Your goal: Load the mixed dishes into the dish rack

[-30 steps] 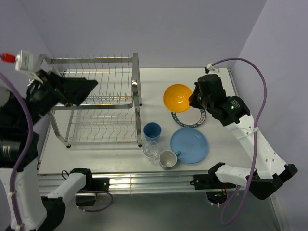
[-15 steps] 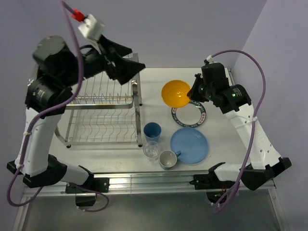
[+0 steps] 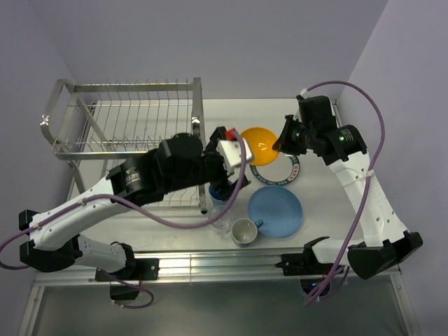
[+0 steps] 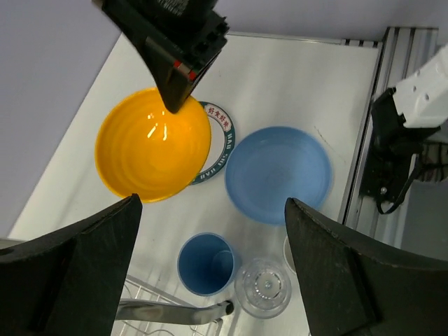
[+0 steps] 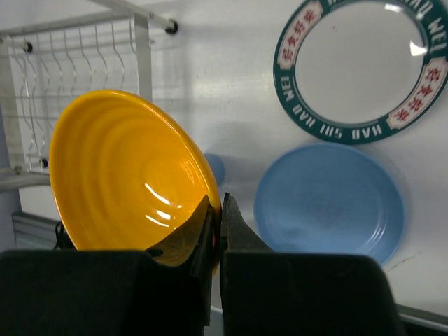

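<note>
The dish rack [image 3: 126,133] is occupying the left half of the desk, its long side running along the far-left edge, and no dish is showing on either tier, so the loading is judged to be at its opening step. Just right of the rack, the left tool [image 4: 211,204] is hanging over the middle of the desk with its jaws standing wide apart and gripping nothing; it is pointing nearly level toward the yellow-orange bowl, which is probably its intended pick. The tumbler is standing upright beside the rack's near-right corner, with the clear glass [image 4: 264,287] just beside it toward the near edge and the blue-handled mug [image 3: 243,231] next to that, all grouped close, which is leaving little finger room between them. Right of these, the large blue plate [image 3: 275,211] is lying flat toward the near edge. Beyond it, the white plate with the dark patterned rim [image 5: 364,63] is lying flat toward the far edge. The yellow-orange bowl [image 5: 126,175] is being held tilted over that plate's left side, apparently clear of the desk. The right tool [image 5: 218,210] is clamping the bowl's rim between closed jaws, a pinch hold that is judged to suit carrying it leftward to the rack.
</note>
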Action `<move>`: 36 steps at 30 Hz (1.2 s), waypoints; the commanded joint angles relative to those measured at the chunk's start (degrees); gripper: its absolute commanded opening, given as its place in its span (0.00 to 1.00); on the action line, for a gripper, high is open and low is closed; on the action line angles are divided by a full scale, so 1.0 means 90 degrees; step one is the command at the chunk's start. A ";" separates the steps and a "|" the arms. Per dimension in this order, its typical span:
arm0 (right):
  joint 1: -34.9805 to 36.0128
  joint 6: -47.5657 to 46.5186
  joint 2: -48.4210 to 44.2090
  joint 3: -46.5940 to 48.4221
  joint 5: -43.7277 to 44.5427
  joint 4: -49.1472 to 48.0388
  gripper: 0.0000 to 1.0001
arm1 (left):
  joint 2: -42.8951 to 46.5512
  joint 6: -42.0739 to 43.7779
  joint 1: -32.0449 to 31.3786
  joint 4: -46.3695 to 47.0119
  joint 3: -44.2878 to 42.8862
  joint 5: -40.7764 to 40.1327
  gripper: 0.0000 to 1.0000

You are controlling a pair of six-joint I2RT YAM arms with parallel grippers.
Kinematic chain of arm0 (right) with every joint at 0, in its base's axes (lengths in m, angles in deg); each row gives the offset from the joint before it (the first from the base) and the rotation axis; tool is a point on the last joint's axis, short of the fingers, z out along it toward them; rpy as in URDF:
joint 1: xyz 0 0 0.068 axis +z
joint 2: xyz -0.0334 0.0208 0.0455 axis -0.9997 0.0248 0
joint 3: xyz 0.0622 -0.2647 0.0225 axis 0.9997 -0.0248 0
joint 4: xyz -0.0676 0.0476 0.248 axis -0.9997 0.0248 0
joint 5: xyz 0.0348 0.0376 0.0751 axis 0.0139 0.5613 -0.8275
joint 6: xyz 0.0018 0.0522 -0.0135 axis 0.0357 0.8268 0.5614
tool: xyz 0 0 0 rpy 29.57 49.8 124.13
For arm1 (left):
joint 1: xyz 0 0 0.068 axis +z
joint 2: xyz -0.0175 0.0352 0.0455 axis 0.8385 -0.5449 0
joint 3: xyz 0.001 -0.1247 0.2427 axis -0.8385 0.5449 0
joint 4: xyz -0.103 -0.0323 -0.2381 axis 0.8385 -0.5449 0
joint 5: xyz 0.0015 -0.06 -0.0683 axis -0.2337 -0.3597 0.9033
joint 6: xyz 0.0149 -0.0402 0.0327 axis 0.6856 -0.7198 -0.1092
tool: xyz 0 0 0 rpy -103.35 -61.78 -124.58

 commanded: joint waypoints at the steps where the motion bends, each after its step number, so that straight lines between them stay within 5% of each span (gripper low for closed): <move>1: -0.0041 -0.0134 -0.0463 -0.0383 -0.0623 -0.0017 0.00 | 0.0258 0.0757 -0.0745 0.0381 0.0127 -0.1498 0.89; 11: -0.0041 -0.0407 -0.0972 -0.0560 -0.0760 0.0714 0.00 | -0.0533 0.1276 -0.2162 0.0517 0.0811 -0.3093 0.93; 27: -0.0041 -0.0407 -0.1792 -0.0803 -0.1464 0.1008 0.00 | -0.1608 0.1559 -0.2260 0.1181 0.0958 -0.4275 0.88; 29: -0.0041 -0.0407 -0.1880 -0.0833 -0.1493 0.1027 0.00 | -0.1744 0.1608 -0.2260 0.1181 0.0939 -0.4334 0.84; 36: -0.0041 -0.0475 -0.1929 -0.0804 -0.1434 0.1115 0.00 | -0.1814 0.1511 -0.2260 0.1122 0.0782 -0.4383 0.26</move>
